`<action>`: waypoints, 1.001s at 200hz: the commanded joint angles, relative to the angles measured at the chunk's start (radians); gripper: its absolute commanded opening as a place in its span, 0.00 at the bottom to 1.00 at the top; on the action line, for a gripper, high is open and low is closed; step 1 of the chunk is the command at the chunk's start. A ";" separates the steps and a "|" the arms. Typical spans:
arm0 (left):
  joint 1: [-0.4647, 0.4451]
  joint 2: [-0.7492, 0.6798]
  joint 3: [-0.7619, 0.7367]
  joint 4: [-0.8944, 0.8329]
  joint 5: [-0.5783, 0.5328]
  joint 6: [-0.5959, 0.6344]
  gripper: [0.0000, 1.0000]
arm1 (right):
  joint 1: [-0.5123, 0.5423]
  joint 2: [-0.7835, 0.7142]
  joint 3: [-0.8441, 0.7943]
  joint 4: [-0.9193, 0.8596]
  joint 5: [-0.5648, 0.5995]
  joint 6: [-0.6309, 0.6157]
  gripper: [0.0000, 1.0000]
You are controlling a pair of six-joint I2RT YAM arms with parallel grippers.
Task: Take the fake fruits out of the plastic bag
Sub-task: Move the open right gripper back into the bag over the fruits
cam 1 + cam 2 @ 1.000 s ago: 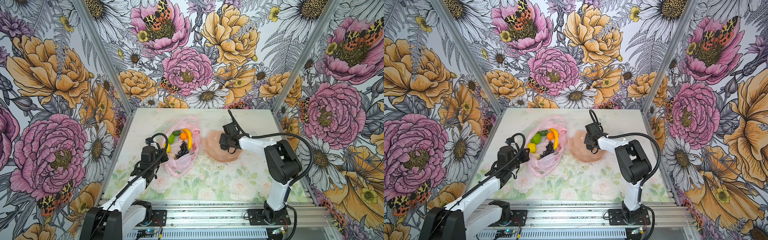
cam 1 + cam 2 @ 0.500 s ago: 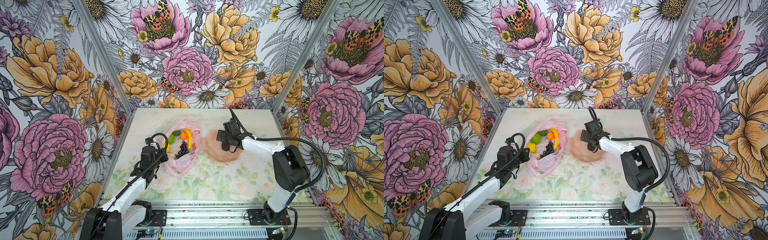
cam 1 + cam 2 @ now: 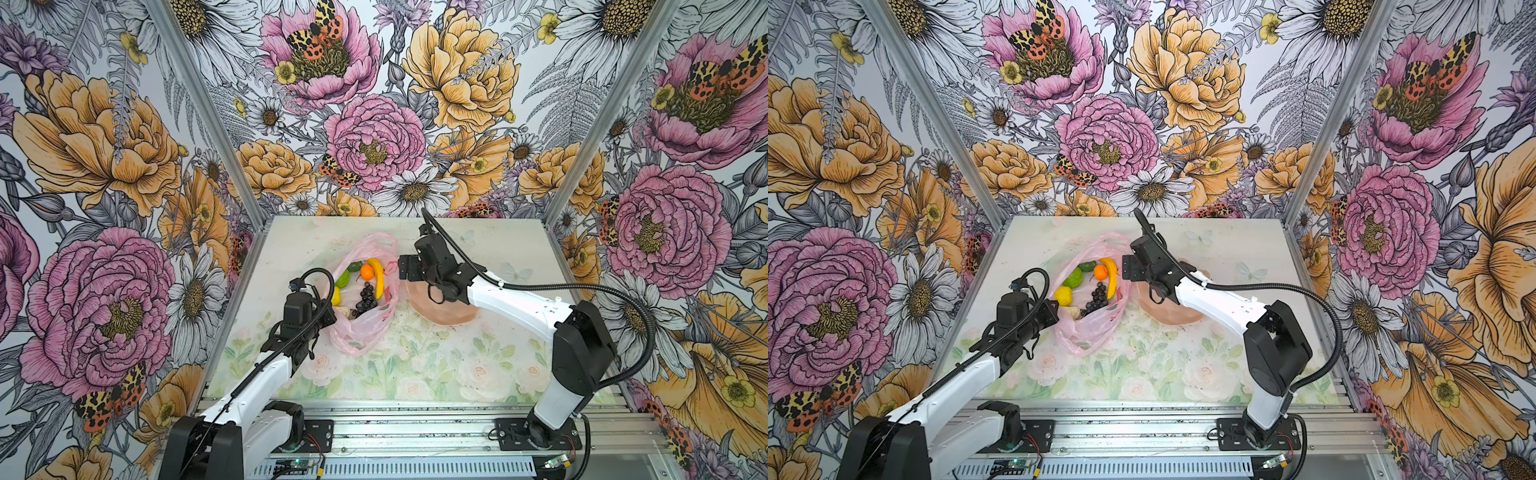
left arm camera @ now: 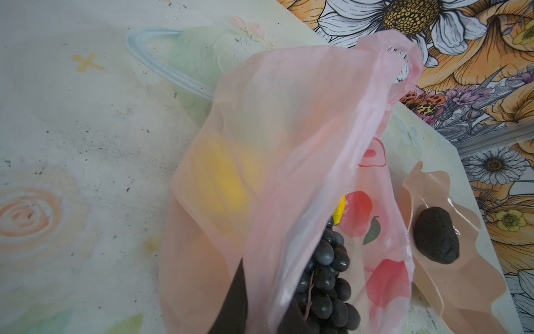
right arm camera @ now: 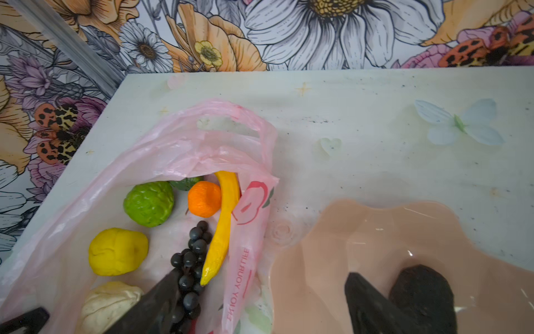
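The pink plastic bag (image 3: 358,332) lies open at mid-table, seen in both top views. Inside it lie several fake fruits: a banana (image 5: 224,228), an orange (image 5: 204,199), a green lumpy fruit (image 5: 148,203), a lemon (image 5: 117,251), a grape bunch (image 5: 190,260) and a cream piece (image 5: 107,303). My left gripper (image 4: 264,312) is shut on the bag's near-left rim (image 3: 1059,316). My right gripper (image 5: 260,306) hangs open over the bag's right edge. One of its fingers (image 5: 150,306) is over the grapes and the other over the bowl.
A peach petal-edged bowl (image 3: 446,316) stands just right of the bag and holds one dark, nearly black lumpy fruit (image 4: 436,238). The floral table (image 3: 415,374) is boxed in by patterned walls at the back and on both sides.
My right gripper has moved left from above the bowl to the bag's right edge, with its jaws wider apart. The left arm and the bag have not moved.
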 commanded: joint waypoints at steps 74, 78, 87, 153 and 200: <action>0.091 -0.108 -0.008 -0.231 -0.072 -0.152 0.15 | 0.190 0.328 0.292 -0.003 -0.240 -0.012 0.87; 0.098 -0.111 -0.007 -0.232 -0.072 -0.143 0.15 | 0.196 0.336 0.297 -0.003 -0.240 -0.013 0.87; 0.112 -0.116 -0.006 -0.232 -0.076 -0.117 0.16 | 0.206 0.358 0.313 -0.003 -0.237 -0.017 0.86; 0.124 -0.110 -0.014 -0.205 -0.097 -0.078 0.16 | 0.210 0.544 0.500 -0.005 -0.271 -0.013 0.84; 0.126 -0.114 -0.021 -0.192 -0.106 -0.078 0.17 | 0.201 0.673 0.626 -0.007 -0.206 -0.023 0.88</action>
